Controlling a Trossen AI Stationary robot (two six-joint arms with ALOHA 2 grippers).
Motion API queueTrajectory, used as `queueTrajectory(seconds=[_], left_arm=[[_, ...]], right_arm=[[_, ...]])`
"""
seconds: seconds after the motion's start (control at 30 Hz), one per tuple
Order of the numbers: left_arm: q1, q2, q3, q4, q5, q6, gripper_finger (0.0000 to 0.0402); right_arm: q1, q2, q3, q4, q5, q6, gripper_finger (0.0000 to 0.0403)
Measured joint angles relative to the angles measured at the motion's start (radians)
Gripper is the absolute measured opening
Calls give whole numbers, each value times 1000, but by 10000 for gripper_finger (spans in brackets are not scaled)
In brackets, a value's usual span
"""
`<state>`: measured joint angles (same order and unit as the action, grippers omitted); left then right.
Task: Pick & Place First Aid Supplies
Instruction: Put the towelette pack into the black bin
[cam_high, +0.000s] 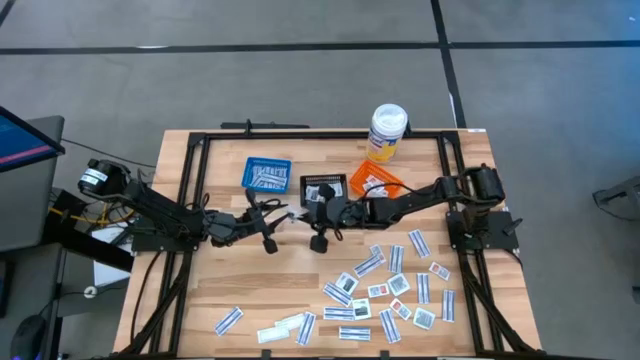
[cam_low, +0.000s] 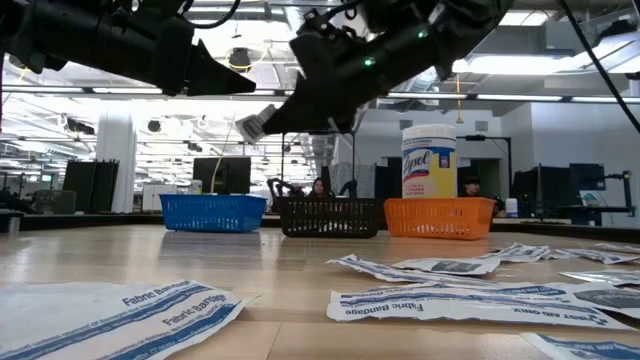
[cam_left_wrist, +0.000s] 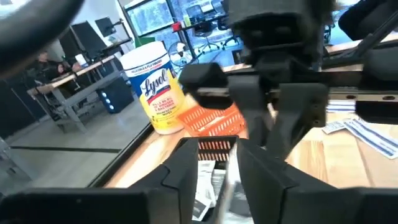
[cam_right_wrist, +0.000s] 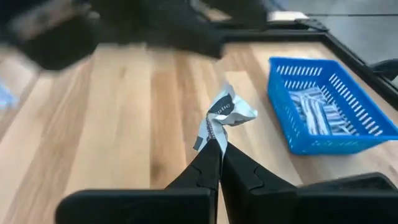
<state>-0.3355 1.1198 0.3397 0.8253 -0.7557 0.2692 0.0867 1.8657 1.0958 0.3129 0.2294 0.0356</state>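
My right gripper (cam_right_wrist: 219, 144) is shut on a crumpled white packet (cam_right_wrist: 224, 112) and hovers above the table in front of the black basket (cam_high: 322, 187). In the low view the packet (cam_low: 254, 124) sticks out of the fingers high over the wood. My left gripper (cam_left_wrist: 219, 177) is open, facing the right gripper from the left (cam_high: 268, 228). A white packet (cam_left_wrist: 206, 182) shows in the gap between its fingers; whether they touch it I cannot tell. Many flat white packets (cam_high: 385, 288) lie on the table's near right part. My right gripper pinches the crumpled packet by one bunched end (cam_right_wrist: 214, 132) between its two fingertips. The packet is lifted clear of the table and stands out beyond the tips, creased and folded.
The blue basket (cam_high: 267, 173) holds bandage strips (cam_right_wrist: 314, 112). The orange basket (cam_high: 375, 182) and a tall white bottle with a yellow label (cam_high: 388, 130) stand at the far side. More strips lie near the front edge (cam_high: 285, 327). Bare wood lies under the grippers (cam_high: 290, 270).
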Motion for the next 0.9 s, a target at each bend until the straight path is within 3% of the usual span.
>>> queueTrajectory(seconds=[0.17, 0.27, 0.4, 0.47, 0.7, 0.9], left_arm=[[0, 0, 0, -49, 65, -91, 132], [0, 0, 0, -64, 189, -138, 138], [6, 0, 0, -71, 435, -154, 140], [8, 0, 0, -71, 500, -172, 138], [33, 0, 0, -127, 513, -228, 127], [68, 1, 0, -155, 622, -301, 129]], right_arm=[[51, -37, 0, -75, 3, -114, 1], [80, -48, 0, -122, 3, -161, 1], [108, -48, 0, -184, 3, -192, 1], [117, -48, 0, -211, 3, -192, 1], [122, -48, -1, -182, -74, -269, 0], [110, -47, -1, -72, -74, -333, 0]])
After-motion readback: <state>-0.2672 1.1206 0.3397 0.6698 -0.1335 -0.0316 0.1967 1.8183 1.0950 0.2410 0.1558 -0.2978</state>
